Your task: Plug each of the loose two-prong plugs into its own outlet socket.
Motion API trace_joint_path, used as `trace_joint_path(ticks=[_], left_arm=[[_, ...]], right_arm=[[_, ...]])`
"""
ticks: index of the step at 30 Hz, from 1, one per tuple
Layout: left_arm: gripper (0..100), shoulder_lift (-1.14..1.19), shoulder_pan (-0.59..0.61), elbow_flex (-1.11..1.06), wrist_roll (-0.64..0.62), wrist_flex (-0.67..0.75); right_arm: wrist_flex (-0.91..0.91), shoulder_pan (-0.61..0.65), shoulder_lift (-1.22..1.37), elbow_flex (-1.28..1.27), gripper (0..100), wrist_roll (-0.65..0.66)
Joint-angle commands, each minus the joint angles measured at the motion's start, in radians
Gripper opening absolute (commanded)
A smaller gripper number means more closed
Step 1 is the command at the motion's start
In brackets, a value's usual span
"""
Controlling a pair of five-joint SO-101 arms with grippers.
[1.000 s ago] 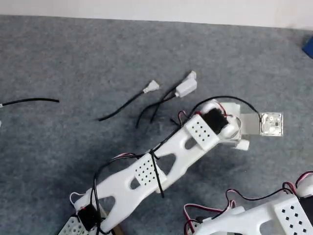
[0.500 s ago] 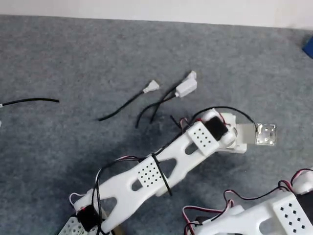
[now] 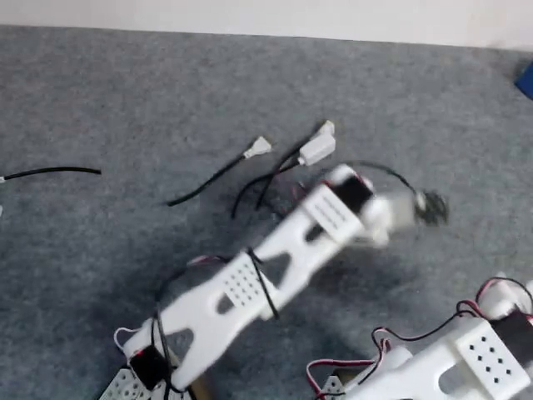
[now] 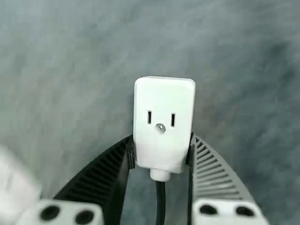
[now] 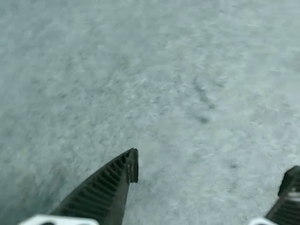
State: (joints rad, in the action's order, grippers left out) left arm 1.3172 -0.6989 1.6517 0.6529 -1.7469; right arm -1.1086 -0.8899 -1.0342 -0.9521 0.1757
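Note:
My left gripper (image 4: pixel 161 141) is shut on a white outlet socket (image 4: pixel 164 119), its two slots facing the camera and a black cord running down from it. In the high view that gripper (image 3: pixel 414 210) and the socket (image 3: pixel 432 207) appear blurred over the grey carpet right of centre. Two loose white plugs lie on the carpet up and to the left of it: a small plug (image 3: pixel 258 148) on a black cable and another beside a larger outlet socket with a black cord. My right gripper (image 5: pixel 213 164) is open over bare carpet.
The right arm (image 3: pixel 466 358) sits at the bottom right of the high view. A black cable (image 3: pixel 50 172) lies at the far left. A blue object (image 3: pixel 526 79) pokes in at the right edge. A light wall strip borders the carpet's far side.
The left arm has carried the socket leftward in the high view, toward the plugs, and it is now blurred. The right arm has shifted slightly.

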Motion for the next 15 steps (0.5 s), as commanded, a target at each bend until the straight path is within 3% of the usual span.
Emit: trace_joint_path(ticks=[1,4,9,15], left_arm=[[1,-0.171,0.18,-0.044,-0.281,-0.026],[1,-0.314,0.315,-0.271,-0.408,-0.028],[1,-0.596,0.441,-0.928,-0.425,-0.028],[1,-0.943,0.522,-1.463,-0.226,-0.02]], right_arm=[[-0.079,0.134,-0.018,0.012,44.3,0.015],[-0.166,0.321,-0.018,0.013,44.3,0.017],[-0.321,0.662,-0.015,0.016,44.3,0.049],[-0.473,0.869,0.008,0.128,44.3,0.117]])
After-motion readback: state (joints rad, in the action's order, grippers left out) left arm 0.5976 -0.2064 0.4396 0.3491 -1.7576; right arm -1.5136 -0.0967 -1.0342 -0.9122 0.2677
